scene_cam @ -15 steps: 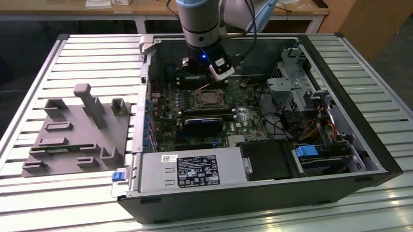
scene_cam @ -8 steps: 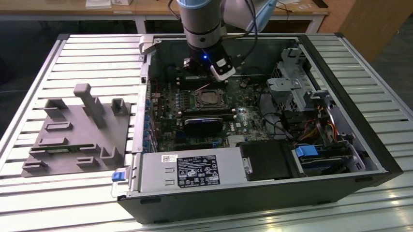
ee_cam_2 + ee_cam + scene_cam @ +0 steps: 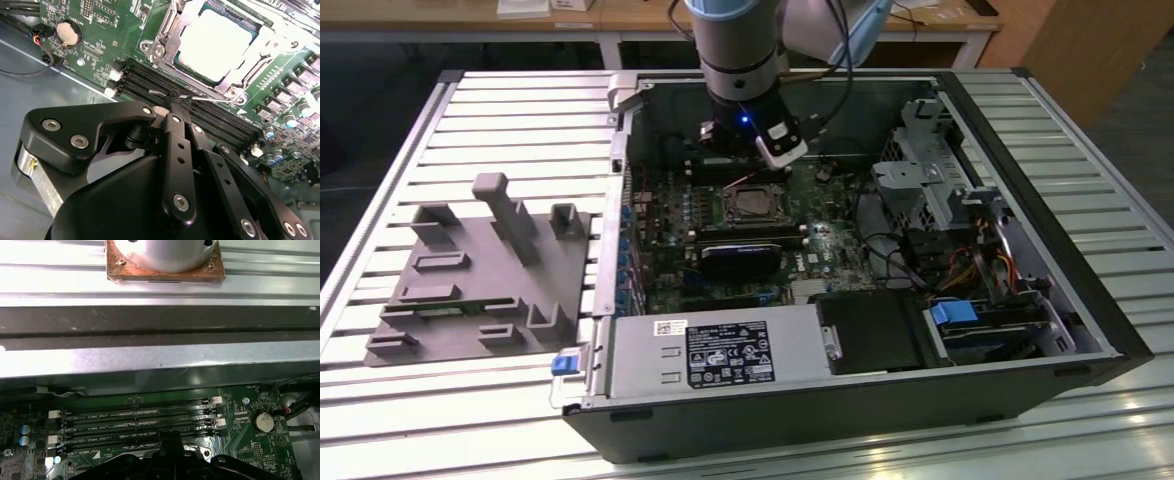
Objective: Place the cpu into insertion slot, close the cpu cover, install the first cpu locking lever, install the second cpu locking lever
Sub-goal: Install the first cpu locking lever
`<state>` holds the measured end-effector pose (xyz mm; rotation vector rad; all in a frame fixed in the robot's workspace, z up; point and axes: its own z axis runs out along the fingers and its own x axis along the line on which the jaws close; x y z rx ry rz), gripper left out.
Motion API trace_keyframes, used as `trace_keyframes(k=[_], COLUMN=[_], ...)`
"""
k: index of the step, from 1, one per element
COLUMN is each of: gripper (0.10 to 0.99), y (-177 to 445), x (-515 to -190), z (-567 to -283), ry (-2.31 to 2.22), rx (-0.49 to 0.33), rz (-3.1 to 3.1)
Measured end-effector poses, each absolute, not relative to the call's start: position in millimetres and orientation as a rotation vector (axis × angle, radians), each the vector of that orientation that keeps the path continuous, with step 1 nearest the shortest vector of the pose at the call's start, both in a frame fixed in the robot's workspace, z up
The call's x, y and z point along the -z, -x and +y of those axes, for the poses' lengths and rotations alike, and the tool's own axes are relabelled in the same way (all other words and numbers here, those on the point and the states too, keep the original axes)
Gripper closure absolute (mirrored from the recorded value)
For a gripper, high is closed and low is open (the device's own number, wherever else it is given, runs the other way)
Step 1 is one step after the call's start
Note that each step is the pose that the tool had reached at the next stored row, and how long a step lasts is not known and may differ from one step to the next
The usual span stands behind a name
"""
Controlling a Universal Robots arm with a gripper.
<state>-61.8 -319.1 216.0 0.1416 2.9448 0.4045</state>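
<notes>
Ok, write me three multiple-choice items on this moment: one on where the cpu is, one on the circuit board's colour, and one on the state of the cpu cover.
1. Where is the cpu?
A) on a grey tray beside the case
B) in the insertion slot
C) on top of the power supply

2. What colour is the circuit board?
A) red
B) blue
C) green

3. How does the cpu cover stand?
A) lying flat, framing the cpu
B) raised upright
C) taken off and set aside

Answers:
1 B: in the second wrist view its silver top sits within the slot's metal rim.
2 C: the board is green in both wrist views.
3 A: in the second wrist view the frame plate lies down around the chip, whose top shows through its window.
</notes>
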Motion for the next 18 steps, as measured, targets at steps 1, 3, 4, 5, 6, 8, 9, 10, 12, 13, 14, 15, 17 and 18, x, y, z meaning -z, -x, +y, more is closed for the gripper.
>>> trace_keyframes(k=[1,3,4,5,6,8,9,10,12,13,14,15,17,18], gripper=[0.98,0.98,0.98,0.98,0.98,0.98,0.98,0.98,0.98,0.98,0.98,0.98,0.98,0.98], y=[61.8,61.9,61.8,61.9,61.9,61.9,61.8,61.8,61.8,61.7,61.7,61.7,61.7,61.6], x=[-214.8,-212.9,-212.1,-211.3,-210.6,-209.4,-209.1,-208.8,-208.3,-208.1,-207.9,-207.7,-207.5,-207.3], z=[-319.0,-319.1,-319.0,-319.0,-319.1,-319.0,-318.9,-318.7,-318.0,-317.5,-316.9,-316.2,-314.8,-314.3], ry=[-0.141,-0.141,-0.141,-0.141,-0.141,-0.141,-0.141,-0.142,-0.144,-0.144,-0.145,-0.145,-0.146,-0.146], rx=[-0.405,-0.405,-0.405,-0.405,-0.405,-0.404,-0.403,-0.403,-0.402,-0.401,-0.401,-0.401,-0.4,-0.399], rz=[2.943,2.942,2.942,2.942,2.942,2.942,2.942,2.942,2.942,2.942,2.942,2.942,2.942,2.942])
